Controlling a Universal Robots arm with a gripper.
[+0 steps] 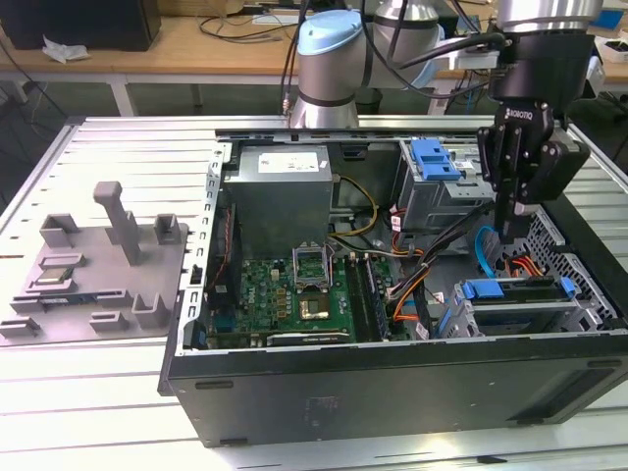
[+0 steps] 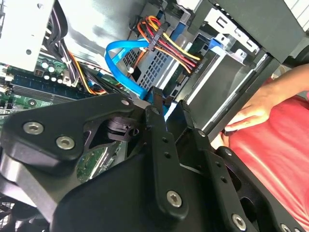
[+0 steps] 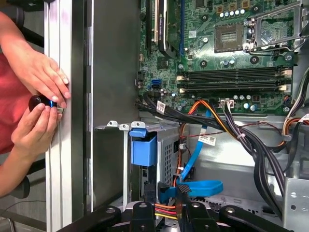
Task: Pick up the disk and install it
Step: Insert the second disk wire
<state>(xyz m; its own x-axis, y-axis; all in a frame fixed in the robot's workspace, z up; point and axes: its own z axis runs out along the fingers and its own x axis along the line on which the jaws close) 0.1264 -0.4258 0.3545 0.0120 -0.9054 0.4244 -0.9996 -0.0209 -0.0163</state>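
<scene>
In the first wrist view a person's hands [image 3: 41, 104] rest at the case edge, while the exterior view shows the gripper [image 1: 509, 234], fingers nearly together and holding nothing, above the disk [image 1: 518, 297] seated in the open computer case's [image 1: 392, 378] lower-right drive bay.

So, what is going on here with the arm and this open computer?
The robot arm's end effector hangs inside the open computer case, just above the drive cage on the exterior view's right. A blue-framed drive, apparently the disk, sits in that cage, beside a blue data cable. The grey fixture tray on the exterior view's left holds no drive. In the first wrist view, a person's hands hold a small black object at the table's edge.
</scene>
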